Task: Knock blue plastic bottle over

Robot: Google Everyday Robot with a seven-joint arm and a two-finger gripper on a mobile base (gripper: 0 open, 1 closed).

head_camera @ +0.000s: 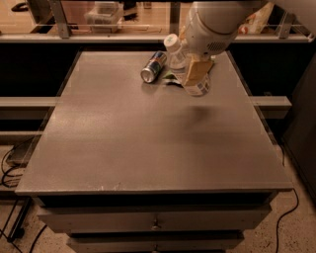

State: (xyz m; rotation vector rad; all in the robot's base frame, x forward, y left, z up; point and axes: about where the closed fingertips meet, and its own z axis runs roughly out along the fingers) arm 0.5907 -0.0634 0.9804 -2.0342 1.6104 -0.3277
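the pincer [194,74] is opening around the blue plastic bottle [178,58], which is tilted, cap leftward, above the far right part of the tabletop [118,143], near a toppled can [153,66].

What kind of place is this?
Probably a lab or office workroom: a grey flat-topped cabinet with drawers, loose black cables on the floor, and a clear plastic storage bin behind it. The robot's gripper is at the clear bluish plastic bottle near the far edge.
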